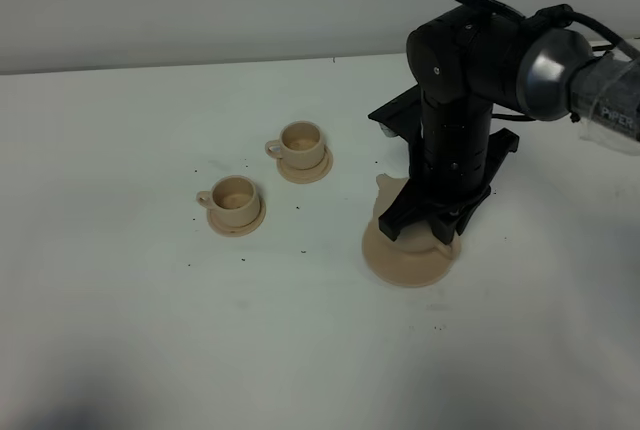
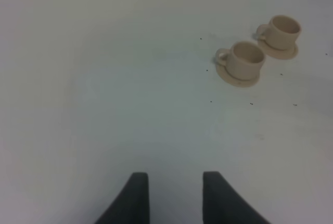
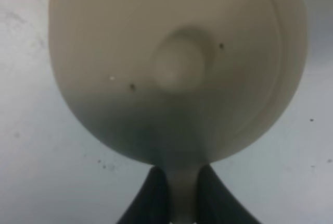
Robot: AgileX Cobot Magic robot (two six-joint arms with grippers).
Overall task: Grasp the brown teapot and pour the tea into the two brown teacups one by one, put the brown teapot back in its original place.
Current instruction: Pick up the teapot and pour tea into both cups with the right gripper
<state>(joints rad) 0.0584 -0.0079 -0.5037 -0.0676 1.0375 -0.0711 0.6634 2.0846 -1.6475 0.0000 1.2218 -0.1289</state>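
teapots: one squat round light-tan ceramic teapot (image 3: 177,67), held above the wide saucer, spout on the cups' side
wide saucers: one flat round tan ceramic saucer (image 1: 405,270), under the teapot
teacups: two small light-tan ceramic cups with loop handles, one nearer (image 1: 235,193), one farther back (image 1: 302,138), both upright, well apart from the teapot
small saucers: two, one under each cup (image 1: 236,222)
right gripper (image 3: 182,182): one, black, down over the teapot, pinched narrow on what looks like its loop handle; that close view is blurred
left gripper (image 2: 174,198): one, fingers parted, nothing between them, over the bare white table (image 1: 150,330)
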